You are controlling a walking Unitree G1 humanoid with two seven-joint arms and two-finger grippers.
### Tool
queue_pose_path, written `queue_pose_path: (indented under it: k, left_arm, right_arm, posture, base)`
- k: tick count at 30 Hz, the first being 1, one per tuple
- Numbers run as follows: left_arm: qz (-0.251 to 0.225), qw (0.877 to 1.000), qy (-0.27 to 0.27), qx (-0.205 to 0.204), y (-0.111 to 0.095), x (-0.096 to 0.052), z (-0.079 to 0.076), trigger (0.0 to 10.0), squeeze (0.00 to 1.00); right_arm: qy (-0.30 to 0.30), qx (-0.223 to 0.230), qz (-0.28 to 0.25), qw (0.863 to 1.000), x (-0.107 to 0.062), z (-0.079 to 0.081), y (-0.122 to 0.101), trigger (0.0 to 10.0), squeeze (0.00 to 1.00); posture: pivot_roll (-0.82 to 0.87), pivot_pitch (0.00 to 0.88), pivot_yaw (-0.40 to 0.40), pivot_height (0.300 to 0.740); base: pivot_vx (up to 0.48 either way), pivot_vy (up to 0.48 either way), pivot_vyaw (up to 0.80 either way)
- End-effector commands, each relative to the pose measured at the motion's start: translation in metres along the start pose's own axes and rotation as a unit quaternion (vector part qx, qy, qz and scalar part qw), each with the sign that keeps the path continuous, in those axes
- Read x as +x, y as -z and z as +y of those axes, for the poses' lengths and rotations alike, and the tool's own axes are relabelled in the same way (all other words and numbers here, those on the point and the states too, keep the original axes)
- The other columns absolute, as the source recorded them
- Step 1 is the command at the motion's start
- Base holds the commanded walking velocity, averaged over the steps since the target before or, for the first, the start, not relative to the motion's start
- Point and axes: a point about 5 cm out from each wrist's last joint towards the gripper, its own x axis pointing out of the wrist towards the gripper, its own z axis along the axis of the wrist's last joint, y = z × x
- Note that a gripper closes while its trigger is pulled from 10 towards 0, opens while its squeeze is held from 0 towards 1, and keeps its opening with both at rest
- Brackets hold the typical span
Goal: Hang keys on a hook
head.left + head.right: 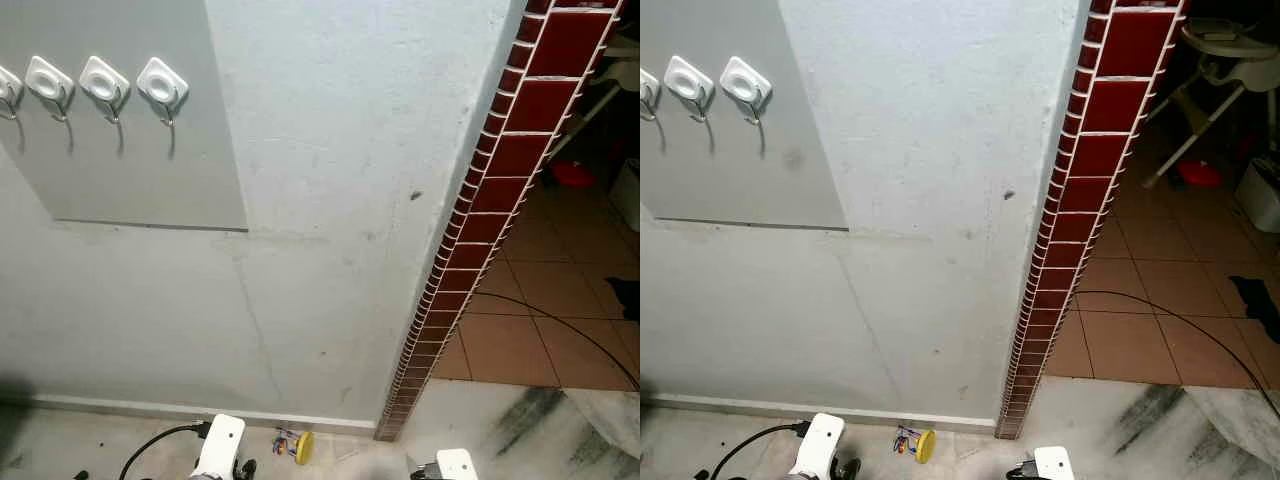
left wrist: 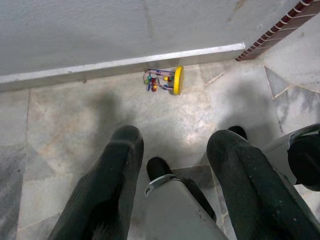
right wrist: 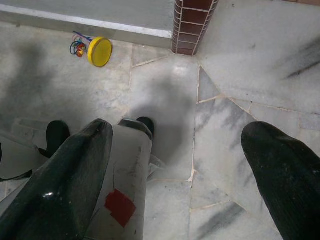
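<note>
Pick-up pending: keys [image 1: 293, 444] on floor at 6 o'clock, both grippers spread, empty; next, reach down, then hooks [image 1: 162, 85] at 10 o'clock.

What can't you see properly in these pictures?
- Keys: left wrist view, too small to count beside their yellow tag.
- Leftmost hook: left eye view, cut by the edge.
- Black cable: right eye view, runs off the edge.
- High chair: left eye view, too dark.
</note>
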Motion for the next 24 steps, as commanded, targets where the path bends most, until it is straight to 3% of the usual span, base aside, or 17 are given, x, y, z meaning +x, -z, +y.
queue_pose_path:
  k: [1, 12, 14, 24]
  left_arm:
    - [-0.014, 0.999, -0.051, -0.008, -0.008, -0.003, 0.024, 10.0, 0.0]
    - [-0.031, 0.997, -0.064, 0.016, -0.018, -0.003, 0.029, 10.0, 0.0]
    - [-0.038, 0.997, -0.073, 0.005, -0.021, -0.003, 0.031, 10.0, 0.0]
    - [-0.032, 0.997, -0.071, 0.014, -0.019, -0.003, 0.031, 10.0, 0.0]
  right_arm:
    - [0.008, -0.021, -0.003, 1.0, 0.003, -0.004, -0.013, 10.0, 0.0]
    - [0.011, -0.021, -0.016, 1.0, 0.004, -0.013, -0.022, 10.0, 0.0]
    - [0.007, -0.047, -0.017, 0.999, 0.005, -0.011, -0.027, 10.0, 0.0]
    - [0.0, -0.043, -0.013, 0.999, 0.005, -0.01, -0.027, 10.0, 0.0]
  posture:
    - [-0.15, 0.0, 0.014, 0.74]
    - [-0.13, 0.0, 0.003, 0.74]
    - [-0.13, 0.0, 0.012, 0.74]
    - [-0.14, 0.0, 0.018, 0.74]
  base:
    - [0.0, 0.0, 0.0]
    - [0.0, 0.0, 0.0]
    - [0.0, 0.0, 0.0]
    - [0.0, 0.0, 0.0]
